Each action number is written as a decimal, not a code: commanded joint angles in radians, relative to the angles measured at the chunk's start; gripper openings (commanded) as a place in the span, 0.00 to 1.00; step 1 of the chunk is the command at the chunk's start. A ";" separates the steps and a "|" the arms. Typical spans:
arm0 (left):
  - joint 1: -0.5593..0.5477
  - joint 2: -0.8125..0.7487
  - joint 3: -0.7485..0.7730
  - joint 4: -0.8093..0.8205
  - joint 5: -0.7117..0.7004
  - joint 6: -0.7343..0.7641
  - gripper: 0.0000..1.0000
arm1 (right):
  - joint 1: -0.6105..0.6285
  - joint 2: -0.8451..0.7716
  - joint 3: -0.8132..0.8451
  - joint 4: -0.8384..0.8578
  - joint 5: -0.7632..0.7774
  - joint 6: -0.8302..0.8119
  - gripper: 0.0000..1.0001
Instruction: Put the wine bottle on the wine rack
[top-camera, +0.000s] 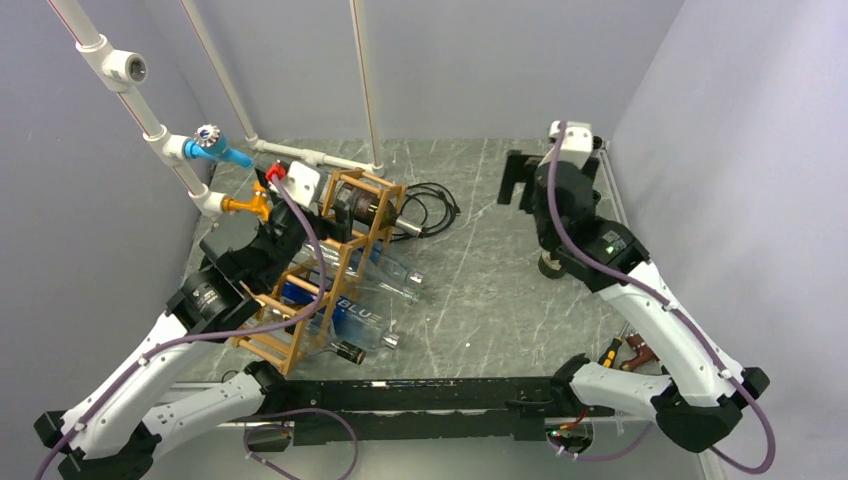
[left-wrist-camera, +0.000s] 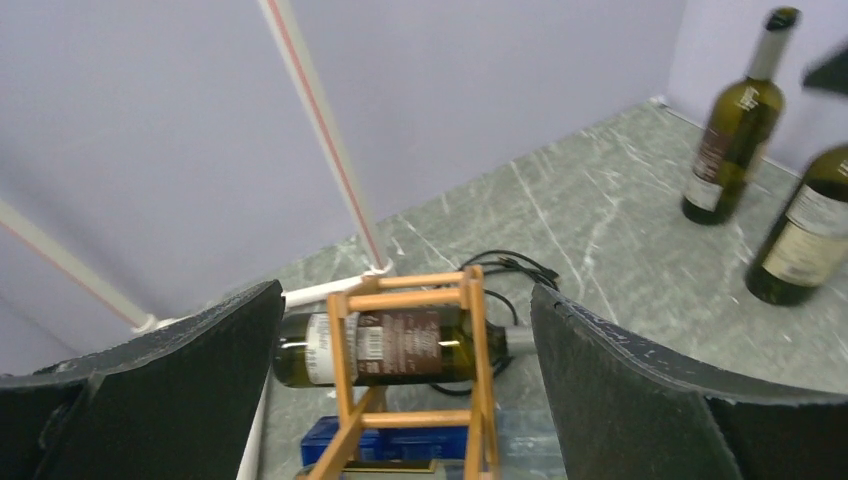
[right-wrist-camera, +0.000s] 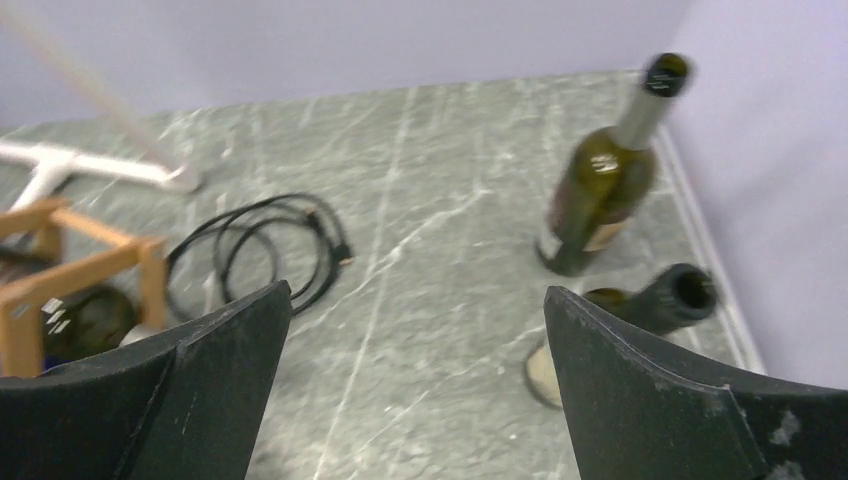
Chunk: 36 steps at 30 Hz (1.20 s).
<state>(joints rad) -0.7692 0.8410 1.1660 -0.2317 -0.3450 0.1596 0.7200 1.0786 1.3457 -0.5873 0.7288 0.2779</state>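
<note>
A: Entry one, left gripper (left-wrist-camera: 405, 300)?
B: Jaws spread wide, empty. The wine rack (left-wrist-camera: 479, 350) sits ahead, framed between them, with a dark bottle (left-wrist-camera: 400, 345) lying in its top cell.
A: Entry two, right gripper (right-wrist-camera: 418, 295)?
B: Spread, empty. A wine bottle (right-wrist-camera: 600, 180) stands upright, ahead-right of the jaws. A second bottle (right-wrist-camera: 655, 300) is blurred, seemingly just beside the right finger.
</note>
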 joint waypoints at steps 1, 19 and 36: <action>-0.003 -0.032 -0.066 0.123 0.135 -0.014 0.99 | -0.163 0.018 0.091 -0.063 -0.022 -0.018 1.00; -0.063 -0.048 -0.094 0.141 0.047 0.031 1.00 | -0.684 0.004 -0.256 0.103 -0.369 0.072 0.92; -0.063 0.004 -0.101 0.143 0.033 0.035 0.99 | -0.681 -0.081 -0.342 0.192 -0.548 -0.018 0.00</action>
<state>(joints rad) -0.8284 0.8360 1.0672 -0.1310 -0.2935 0.1822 0.0353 1.0786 1.0019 -0.4397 0.3122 0.2646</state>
